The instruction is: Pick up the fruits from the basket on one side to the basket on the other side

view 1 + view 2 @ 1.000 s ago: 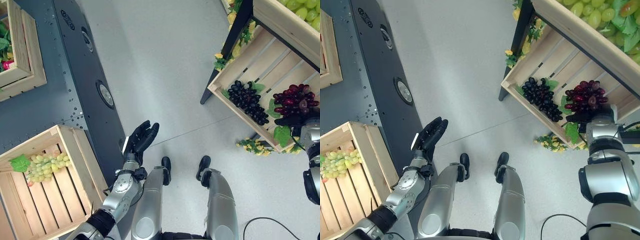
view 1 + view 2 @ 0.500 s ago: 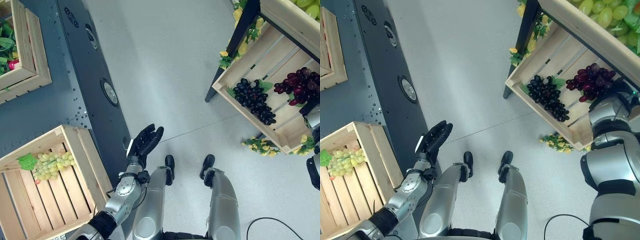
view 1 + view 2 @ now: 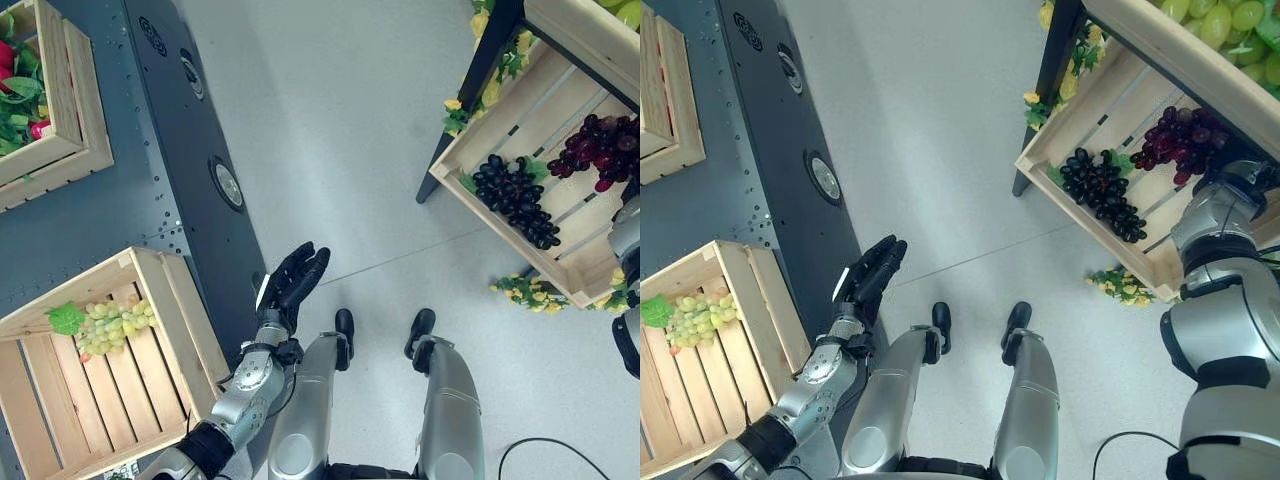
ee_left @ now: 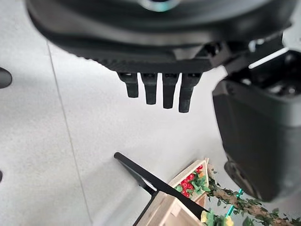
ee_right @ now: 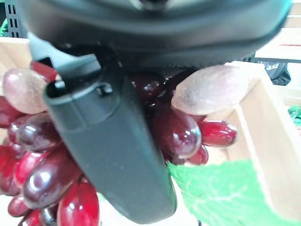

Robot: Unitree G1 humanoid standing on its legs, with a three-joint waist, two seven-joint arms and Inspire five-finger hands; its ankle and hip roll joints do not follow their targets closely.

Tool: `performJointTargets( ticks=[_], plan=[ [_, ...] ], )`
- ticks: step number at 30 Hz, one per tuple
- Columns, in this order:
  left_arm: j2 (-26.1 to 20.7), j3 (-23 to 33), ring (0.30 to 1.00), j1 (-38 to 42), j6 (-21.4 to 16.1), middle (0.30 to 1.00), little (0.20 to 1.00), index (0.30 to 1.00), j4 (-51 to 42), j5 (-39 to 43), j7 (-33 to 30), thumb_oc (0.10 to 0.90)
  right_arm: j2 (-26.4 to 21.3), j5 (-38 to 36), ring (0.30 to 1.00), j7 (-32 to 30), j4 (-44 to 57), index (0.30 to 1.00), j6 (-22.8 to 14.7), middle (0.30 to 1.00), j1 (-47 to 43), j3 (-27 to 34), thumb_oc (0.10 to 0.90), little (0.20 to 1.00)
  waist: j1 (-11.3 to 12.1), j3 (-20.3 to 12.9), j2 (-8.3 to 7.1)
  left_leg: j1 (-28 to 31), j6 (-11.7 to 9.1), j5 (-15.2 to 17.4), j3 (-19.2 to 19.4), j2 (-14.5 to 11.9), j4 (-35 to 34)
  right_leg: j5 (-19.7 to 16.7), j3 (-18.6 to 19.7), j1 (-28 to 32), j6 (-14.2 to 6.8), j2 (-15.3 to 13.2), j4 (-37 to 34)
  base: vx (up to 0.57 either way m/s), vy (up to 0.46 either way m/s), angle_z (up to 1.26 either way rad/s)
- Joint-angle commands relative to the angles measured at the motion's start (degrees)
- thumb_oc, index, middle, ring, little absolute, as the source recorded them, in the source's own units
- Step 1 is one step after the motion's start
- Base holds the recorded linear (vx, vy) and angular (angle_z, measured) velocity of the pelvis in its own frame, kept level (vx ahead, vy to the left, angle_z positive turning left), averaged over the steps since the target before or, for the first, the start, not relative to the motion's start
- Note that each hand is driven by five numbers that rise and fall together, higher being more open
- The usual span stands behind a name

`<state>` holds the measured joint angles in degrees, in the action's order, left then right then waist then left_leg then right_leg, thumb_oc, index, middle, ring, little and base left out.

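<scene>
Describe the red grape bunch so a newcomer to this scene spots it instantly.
Start at the slatted wooden crate tilted on the black stand, on the robot's right. Only the black grape bunch lies in it; the red grape bunch is the one held up over the crate, with the right hand curled on it. Its wine-red colour separates it from the black grape bunch beside it, nearer the crate's front edge.

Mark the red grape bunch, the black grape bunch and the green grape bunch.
red grape bunch (image 3: 1185,146), right eye view, middle of the cluster.
black grape bunch (image 3: 515,198), left eye view, centre of the cluster.
green grape bunch (image 3: 112,325), left eye view, middle of the berries, right of the leaf.
</scene>
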<state>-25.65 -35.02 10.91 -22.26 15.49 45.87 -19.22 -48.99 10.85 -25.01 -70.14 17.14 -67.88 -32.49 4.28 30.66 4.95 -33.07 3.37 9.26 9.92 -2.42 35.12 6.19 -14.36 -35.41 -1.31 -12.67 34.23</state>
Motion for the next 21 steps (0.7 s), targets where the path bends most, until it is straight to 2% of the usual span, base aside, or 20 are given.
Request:
performJointTargets(
  ticks=[1,3,4,6,10,11,13,14,16,17,18,19,20,21],
  plan=[
    [-1.3,0.5,0.900,-1.3,-5.1,0.900,0.900,0.900,-7.5,-0.7,1.0,0.800,-10.6,-8.2,0.900,-3.0,4.1,0.900,-4.5,0.900,-5.9,-2.0,0.800,0.900,0.4,-0.9,0.11,1.3,0.2,7.2,0.9,0.4,1.5,4.6,-0.9,2.8,0.2,0.0,1.0,0.00,0.000,0.00],
    [-1.4,1.0,0.900,-1.0,-4.7,0.900,0.900,0.900,-7.5,-0.4,1.3,0.800,-10.2,-2.3,0.900,-3.9,5.4,0.900,-5.3,0.900,-5.3,-1.6,0.800,0.900,0.4,-0.9,0.07,1.3,0.3,7.2,0.9,0.5,1.5,4.6,-0.9,2.8,0.2,0.0,1.0,0.00,0.000,0.00],
    [-1.5,0.9,0.900,-0.9,-4.7,0.900,0.900,0.900,-7.5,-0.3,1.3,0.800,-10.2,-2.1,0.900,-3.2,5.5,0.900,-5.0,0.900,-5.5,-1.9,0.800,0.900,0.4,-0.9,0.06,1.4,0.3,7.2,0.9,0.5,1.5,4.6,-1.0,2.8,0.2,0.0,1.1,0.00,0.000,0.00],
    [-1.4,0.7,0.900,-0.7,-4.9,0.900,0.900,0.900,-7.2,-0.5,1.2,0.800,-10.0,-4.1,0.900,1.5,5.0,0.900,-2.5,0.900,-5.6,-2.7,0.800,0.900,0.5,-0.9,0.01,1.2,0.4,7.2,0.9,0.4,1.7,4.4,-1.1,2.7,0.1,-0.2,1.2,0.00,0.000,0.00],
    [-0.9,0.1,0.900,0.0,-4.4,0.900,0.900,0.900,-7.1,-1.2,0.6,0.800,-9.1,-9.4,0.900,11.2,3.0,0.900,-3.0,0.900,-4.9,-2.6,0.800,0.900,0.7,-0.9,-0.02,1.3,0.4,7.0,0.9,0.5,1.3,4.4,-1.2,2.6,0.2,-0.3,1.1,0.00,0.000,0.00],
    [-0.9,0.1,0.900,0.0,-4.4,0.900,0.900,0.900,-7.0,-1.2,0.7,0.800,-9.0,-9.4,0.900,11.5,2.9,0.900,-3.0,0.900,-5.1,-2.7,0.800,0.900,0.7,-0.9,-0.02,1.2,0.4,7.0,0.9,0.5,1.3,4.4,-1.2,2.6,0.3,-0.2,1.2,0.00,0.000,0.00],
    [-0.8,0.1,0.900,0.1,-4.2,0.900,0.900,0.900,-6.7,-1.5,1.0,0.800,-8.8,-7.0,0.900,14.4,2.3,0.900,-4.3,0.900,-5.1,-3.0,0.800,0.900,0.9,-0.9,-0.10,1.3,0.4,7.1,0.8,0.5,1.4,4.5,-1.3,2.6,0.3,-0.4,1.3,0.00,0.000,0.00],
    [-0.8,0.3,0.900,0.2,-4.1,0.900,0.900,0.900,-6.2,-1.5,1.6,0.800,-8.9,-2.2,0.900,19.2,1.9,0.900,-4.6,0.900,-5.4,-4.7,0.800,0.900,1.1,-0.9,-0.26,1.2,0.4,7.0,0.8,0.4,1.5,4.4,-1.5,2.5,0.3,-0.5,1.4,0.00,0.000,0.00],
    [-0.9,0.2,0.900,0.2,-4.1,0.900,0.900,0.900,-6.2,-1.6,1.7,0.800,-9.0,-1.1,0.900,20.6,1.8,0.900,-5.3,0.900,-5.5,-5.7,0.800,0.900,1.1,-0.9,-0.28,1.2,0.4,6.9,0.8,0.4,1.4,4.3,-1.5,2.5,0.2,-0.5,1.3,0.00,0.000,0.00],
    [-0.9,0.5,0.900,0.3,-3.6,0.900,0.900,0.900,-6.3,-1.8,2.0,0.800,-9.4,-3.6,0.900,17.3,2.4,0.900,-4.4,0.900,-5.4,-7.8,0.800,0.900,1.2,-0.9,-0.42,1.2,0.6,6.6,0.8,0.3,1.2,3.9,-1.4,2.4,0.2,-0.5,1.3,0.00,0.000,0.00],
    [-1.1,0.5,0.900,0.2,-3.5,0.900,0.900,0.900,-6.6,-1.7,1.7,0.800,-9.7,-4.1,0.900,13.1,3.6,0.900,-3.0,0.900,-4.7,-7.0,0.800,0.900,1.0,-0.9,-0.58,1.2,0.6,6.8,0.8,0.2,1.4,4.1,-1.4,2.4,0.1,-0.5,1.6,0.00,0.000,0.00],
    [-1.2,0.5,0.900,0.2,-3.5,0.900,0.900,0.900,-6.6,-1.7,1.6,0.800,-9.8,-4.5,0.900,12.9,3.7,0.900,-2.8,0.900,-4.5,-6.8,0.800,0.900,1.0,-0.9,-0.62,1.2,0.6,6.8,0.8,0.2,1.5,4.1,-1.4,2.4,0.1,-0.5,1.7,0.00,0.000,0.00],
    [-1.3,0.7,0.900,0.4,-3.5,0.900,0.900,0.900,-6.4,-1.7,1.9,0.800,-9.5,-7.4,0.900,15.3,4.0,0.900,-1.4,0.900,-4.0,-5.3,0.800,0.900,1.0,-0.9,-0.69,1.0,0.6,6.9,0.7,0.2,1.5,4.2,-1.5,2.3,-0.1,-0.4,1.7,0.00,0.000,0.00],
    [-1.0,0.3,0.900,0.8,-3.6,0.900,0.900,0.900,-6.4,-2.1,1.3,0.800,-8.5,-15.4,0.900,18.5,3.6,0.900,0.5,0.900,-3.4,-3.6,0.800,0.900,0.9,-0.9,-0.68,0.8,0.5,6.7,0.8,0.2,1.2,3.9,-1.4,2.1,-0.2,-0.2,1.3,0.00,0.000,0.00]
  ],
)
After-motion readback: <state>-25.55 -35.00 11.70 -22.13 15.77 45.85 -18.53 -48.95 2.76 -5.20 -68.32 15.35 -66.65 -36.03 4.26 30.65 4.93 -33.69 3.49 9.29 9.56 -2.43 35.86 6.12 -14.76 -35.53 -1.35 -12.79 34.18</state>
